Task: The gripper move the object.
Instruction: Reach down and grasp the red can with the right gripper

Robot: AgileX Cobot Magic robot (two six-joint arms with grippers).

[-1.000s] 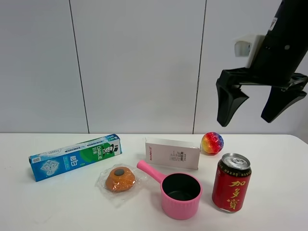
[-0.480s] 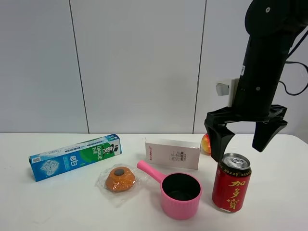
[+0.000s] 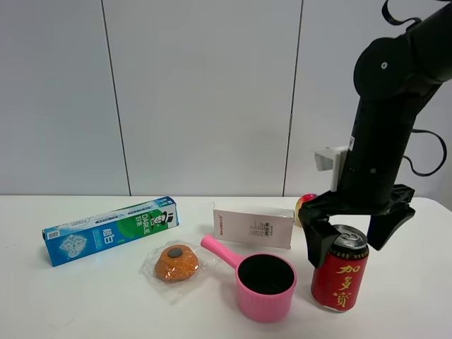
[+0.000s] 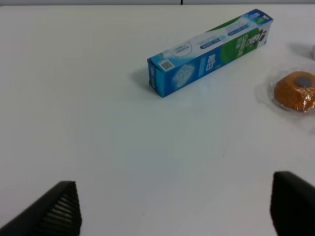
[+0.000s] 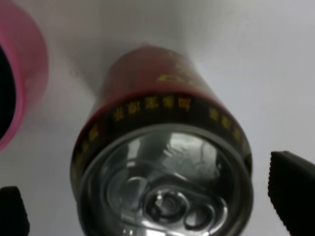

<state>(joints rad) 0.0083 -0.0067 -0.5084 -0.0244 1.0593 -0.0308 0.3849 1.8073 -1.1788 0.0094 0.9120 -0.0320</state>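
R gripper [image 3: 346,248] has come down fast. 1 s ago it's high above the table's right side, half a sec ago its tips are level w/ the can top. Now the two black fingers straddle the upper part of the red can [image 3: 340,281], one each side. Jaws are spread wide, wider than the can. In the right wrist view there's a clear gap betw each finger and the can wall, so no contact yet and nothing gripped.

Can hasn't shifted: upright on the white table [image 3: 85,304], near right, just right of the pink pot [image 3: 265,288], pull-tab top up. The arm now hides most of the coloured ball [image 3: 305,203] at the far side; only a sliver shows beside the white box [image 3: 254,226].

Meaning for the task: approach looks about done and alignment seems good, w/ the can roughly centred betw the fingers. Prob. next is a bit more descent toward mid-body, then close. Watch the finger on the pot side: it's near the pot rim and could nudge it going lower.

L gripper [image 4: 177,209] is also open, fingers far apart, over bare table on the near side of the toothpaste box [image 4: 209,51]. The wrapped bun [image 4: 294,92] lies further right in the scene. L gripper isn't in the high view and doesn't look involved atm.
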